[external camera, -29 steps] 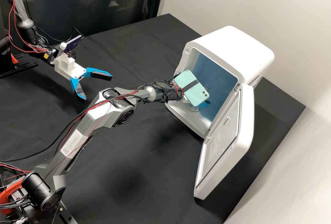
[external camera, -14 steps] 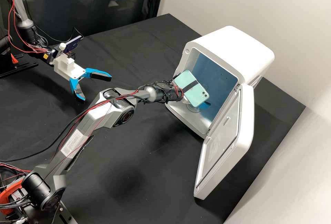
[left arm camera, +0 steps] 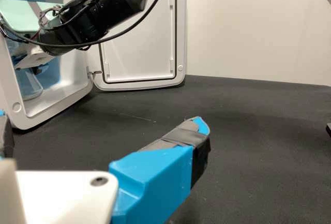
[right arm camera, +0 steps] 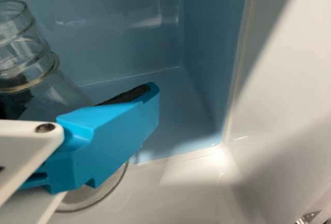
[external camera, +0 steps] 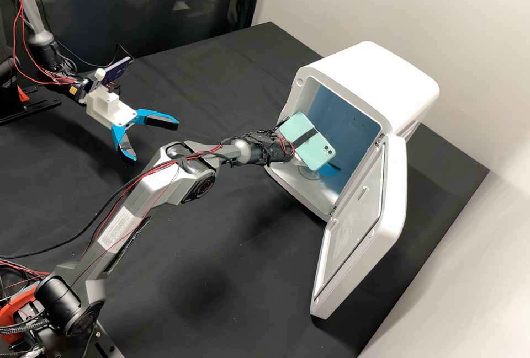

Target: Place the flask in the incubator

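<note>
The white incubator [external camera: 381,82] stands at the bench's right with its door [external camera: 359,220] swung open, showing a blue chamber. My right arm is stretched into the chamber. Its gripper [external camera: 323,167] is open at the clear glass flask [right arm camera: 31,53], one blue finger [right arm camera: 108,125] lying along the flask's cone. The flask's base [external camera: 310,172] is low, at the chamber floor near the front opening. My left gripper [external camera: 154,138] hangs open above the bench far to the left, holding nothing.
The incubator's open door [left arm camera: 139,43] juts out toward the bench's front right edge. A mint-green phone [external camera: 306,140] rides on the right wrist. Red cables run along both arms. Bare black bench lies between the two arms.
The right gripper has opened inside the chamber, and its blue fingertip shows a little more. The left arm has stayed put.
</note>
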`<state>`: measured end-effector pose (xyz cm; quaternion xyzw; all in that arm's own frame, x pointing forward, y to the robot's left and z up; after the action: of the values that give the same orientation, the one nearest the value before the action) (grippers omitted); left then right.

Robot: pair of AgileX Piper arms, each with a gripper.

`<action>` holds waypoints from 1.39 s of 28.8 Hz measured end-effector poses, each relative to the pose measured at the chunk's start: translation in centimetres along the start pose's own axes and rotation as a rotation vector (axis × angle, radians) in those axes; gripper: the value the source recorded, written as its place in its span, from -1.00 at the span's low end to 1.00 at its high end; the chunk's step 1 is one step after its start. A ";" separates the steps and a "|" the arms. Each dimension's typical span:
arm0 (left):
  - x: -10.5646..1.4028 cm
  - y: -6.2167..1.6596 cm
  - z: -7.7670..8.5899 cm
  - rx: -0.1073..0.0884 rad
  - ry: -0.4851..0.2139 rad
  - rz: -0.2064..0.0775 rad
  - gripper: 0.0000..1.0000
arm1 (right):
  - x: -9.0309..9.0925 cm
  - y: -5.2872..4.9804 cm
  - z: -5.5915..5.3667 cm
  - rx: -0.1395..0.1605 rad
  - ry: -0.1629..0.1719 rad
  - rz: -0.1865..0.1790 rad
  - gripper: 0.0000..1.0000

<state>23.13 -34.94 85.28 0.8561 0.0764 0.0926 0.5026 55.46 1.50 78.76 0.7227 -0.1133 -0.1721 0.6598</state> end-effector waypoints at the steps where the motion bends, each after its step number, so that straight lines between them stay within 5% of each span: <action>1: 0.0 0.00 0.0 0.000 0.000 0.000 1.00 | 0.0 0.0 0.0 0.005 0.002 0.001 1.00; 10: 0.0 0.00 0.0 0.000 0.000 0.000 1.00 | 0.0 0.0 0.0 0.019 0.013 0.004 1.00; 16: 0.0 0.01 0.0 -0.001 0.002 0.001 1.00 | 0.0 -1.2 1.2 0.010 0.027 -0.018 1.00; 22: 0.0 0.01 0.0 -0.001 0.002 0.001 1.00 | -1.3 -1.9 1.8 0.024 0.083 -0.025 1.00; 26: 0.0 0.01 0.0 -0.001 0.002 0.001 1.00 | -2.6 -2.8 1.8 -0.026 0.133 -0.036 1.00; 29: 0.0 0.01 0.0 -0.001 0.002 0.001 1.00 | -3.2 -3.0 2.4 0.026 0.137 -0.035 1.00; 40: 0.0 0.01 0.0 -0.001 0.002 0.001 1.00 | -5.1 -3.3 3.5 0.093 0.146 -0.048 1.00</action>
<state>23.12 -34.93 85.29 0.8559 0.0765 0.0935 0.5028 49.18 0.63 75.76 0.7657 -0.0555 -0.1292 0.6277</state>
